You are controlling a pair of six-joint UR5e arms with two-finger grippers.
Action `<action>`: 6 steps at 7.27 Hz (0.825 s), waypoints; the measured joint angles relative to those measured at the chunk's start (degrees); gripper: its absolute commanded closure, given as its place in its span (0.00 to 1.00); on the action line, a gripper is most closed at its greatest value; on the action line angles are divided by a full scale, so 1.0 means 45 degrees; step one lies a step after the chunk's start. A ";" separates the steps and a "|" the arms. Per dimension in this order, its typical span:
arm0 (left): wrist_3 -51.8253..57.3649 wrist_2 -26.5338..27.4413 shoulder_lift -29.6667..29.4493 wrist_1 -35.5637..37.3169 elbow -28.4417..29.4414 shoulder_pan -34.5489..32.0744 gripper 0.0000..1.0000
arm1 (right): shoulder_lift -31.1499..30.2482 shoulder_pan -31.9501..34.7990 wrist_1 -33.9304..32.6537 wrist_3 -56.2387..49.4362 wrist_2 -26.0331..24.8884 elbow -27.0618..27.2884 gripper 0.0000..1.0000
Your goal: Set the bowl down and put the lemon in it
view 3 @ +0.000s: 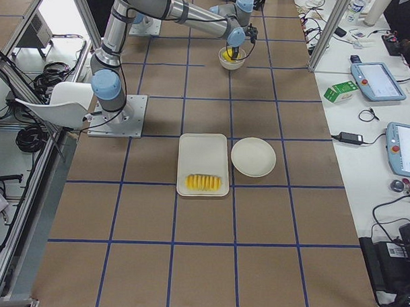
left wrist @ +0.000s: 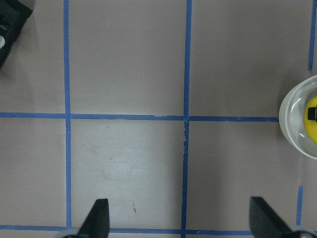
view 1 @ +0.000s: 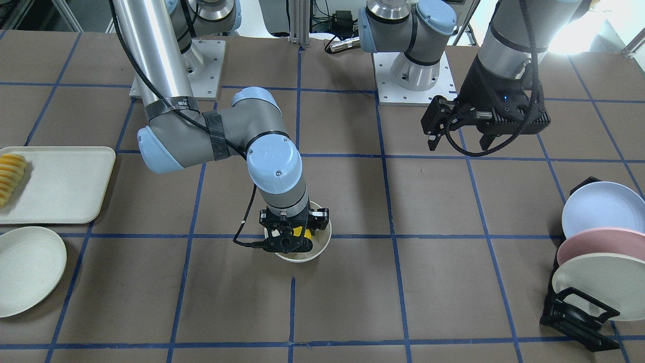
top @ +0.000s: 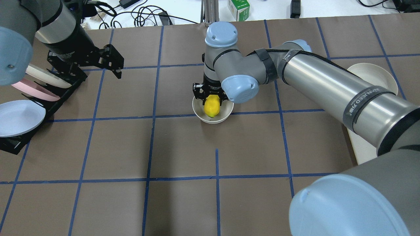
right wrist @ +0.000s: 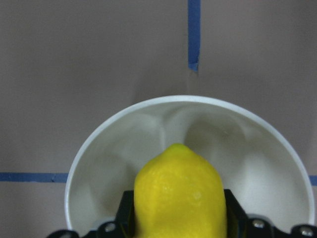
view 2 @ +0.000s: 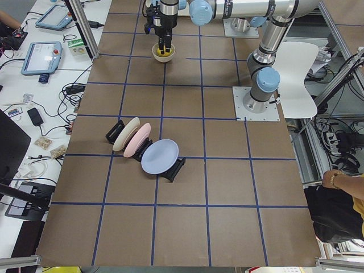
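Note:
The off-white bowl (top: 213, 120) stands upright near the table's middle; it also shows in the front view (view 1: 318, 251) and the right wrist view (right wrist: 99, 144). My right gripper (top: 211, 98) points straight down into the bowl's mouth, shut on the yellow lemon (top: 212, 106). The lemon (right wrist: 181, 193) sits between the fingers, over the bowl's inside; I cannot tell whether it touches the bottom. My left gripper (view 1: 458, 143) is open and empty, held above the table near the plate rack. Its wrist view shows the bowl's edge (left wrist: 292, 119) at the far right.
A black rack (view 1: 579, 312) with blue, pink and white plates stands at the robot's left end. A tray (view 1: 60, 186) with sliced orange-yellow food (view 1: 11, 176) and a shallow plate (view 1: 25, 269) lie at the robot's right end. Blue tape lines grid the brown table.

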 measured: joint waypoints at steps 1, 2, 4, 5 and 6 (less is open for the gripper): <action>0.0020 -0.0028 -0.0001 0.0033 -0.0036 0.0002 0.00 | 0.0086 0.0000 -0.0007 0.0004 -0.0031 0.0002 0.18; 0.0035 -0.0086 -0.0002 0.0075 -0.0052 0.0006 0.00 | 0.0177 0.0000 -0.0032 0.0040 -0.0052 0.0000 0.12; 0.0053 -0.0131 -0.0003 0.0095 -0.0063 0.0008 0.00 | 0.0305 0.0000 -0.0057 0.0154 -0.0064 -0.0005 0.00; 0.0055 -0.0138 0.0002 0.0101 -0.0062 0.0009 0.00 | 0.0292 -0.0001 -0.0054 0.0168 -0.0076 -0.0042 0.00; 0.0052 -0.0111 -0.0003 0.0110 -0.0064 0.0009 0.00 | 0.0181 -0.0039 -0.0019 0.0170 -0.0150 -0.0123 0.00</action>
